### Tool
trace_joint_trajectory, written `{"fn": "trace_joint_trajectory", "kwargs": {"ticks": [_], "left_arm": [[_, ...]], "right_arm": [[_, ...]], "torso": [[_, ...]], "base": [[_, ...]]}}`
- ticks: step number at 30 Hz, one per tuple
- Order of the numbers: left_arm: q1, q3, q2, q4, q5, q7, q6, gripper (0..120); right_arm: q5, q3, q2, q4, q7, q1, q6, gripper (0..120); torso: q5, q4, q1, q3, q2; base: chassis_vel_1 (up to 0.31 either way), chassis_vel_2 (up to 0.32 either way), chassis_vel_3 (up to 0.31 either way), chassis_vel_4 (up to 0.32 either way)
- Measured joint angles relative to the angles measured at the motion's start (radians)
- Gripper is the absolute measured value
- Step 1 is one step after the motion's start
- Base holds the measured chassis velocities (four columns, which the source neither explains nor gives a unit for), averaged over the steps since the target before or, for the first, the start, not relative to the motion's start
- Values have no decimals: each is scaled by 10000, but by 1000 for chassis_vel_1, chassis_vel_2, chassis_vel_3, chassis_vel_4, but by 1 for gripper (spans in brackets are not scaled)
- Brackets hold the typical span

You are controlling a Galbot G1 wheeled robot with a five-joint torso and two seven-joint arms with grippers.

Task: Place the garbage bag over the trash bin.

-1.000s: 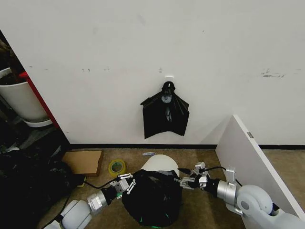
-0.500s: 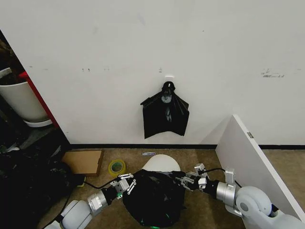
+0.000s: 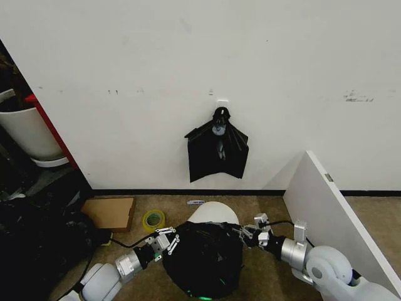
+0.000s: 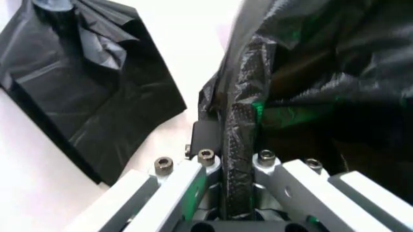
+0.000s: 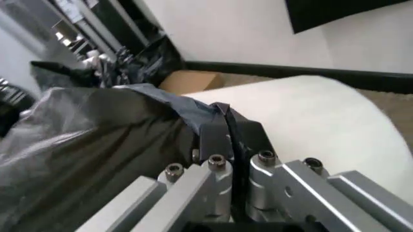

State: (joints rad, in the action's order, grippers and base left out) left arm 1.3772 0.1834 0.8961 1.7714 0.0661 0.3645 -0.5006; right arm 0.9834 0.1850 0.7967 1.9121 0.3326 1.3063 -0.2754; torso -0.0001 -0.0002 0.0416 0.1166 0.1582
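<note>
While both arms reach in low from the near edge of the head view, the left-hand things come first: a white tub with a red edge [image 3: 25,128] at about 9 o'clock, then a flat cardboard box [image 3: 110,212] and a roll of yellow-green tape [image 3: 153,219] on the brown floor at about 8 o'clock. Next, at about 7 o'clock, the left gripper [image 3: 165,240] has its fingers pressed tight on a twisted fold of the garbage bag [image 3: 202,260]; the left wrist view shows that black strand [image 4: 237,159] pinched between the two closed fingers. The bag itself sits at 6 o'clock, glossy and crinkled, draped over most of the trash bin [image 3: 212,214], whose cream-white far side sticks out bare just past the bag's far edge. Straight above it, near the centre, a flat bunch of black bags [image 3: 217,152] hangs from a knot on the white wall. At about 5 o'clock the right gripper [image 3: 249,233] clamps the bag's opposite edge, and the right wrist view shows its fingers [image 5: 218,145] closed on the black film [image 5: 96,145] right against the bin's pale wall [image 5: 310,121]. A white board [image 3: 332,219] leans at 4 o'clock.
</note>
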Motion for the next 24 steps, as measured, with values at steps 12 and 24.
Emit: {"fn": "trace_joint_trajectory", "kwargs": {"ticks": [12,24], "left_arm": [[22,1,72,39,-139,127,-145,0],[-179,-224,147,-276,848,-676,238,0]], "right_arm": [[-140,-271,317,-770,-451,-647,109,0],[161,226,457,-542,-748,-466,619,26]], "torso": [[0,1,0,0,0],[0,1,0,0,0]], "base": [[0,0,0,0],[0,0,0,0]]}}
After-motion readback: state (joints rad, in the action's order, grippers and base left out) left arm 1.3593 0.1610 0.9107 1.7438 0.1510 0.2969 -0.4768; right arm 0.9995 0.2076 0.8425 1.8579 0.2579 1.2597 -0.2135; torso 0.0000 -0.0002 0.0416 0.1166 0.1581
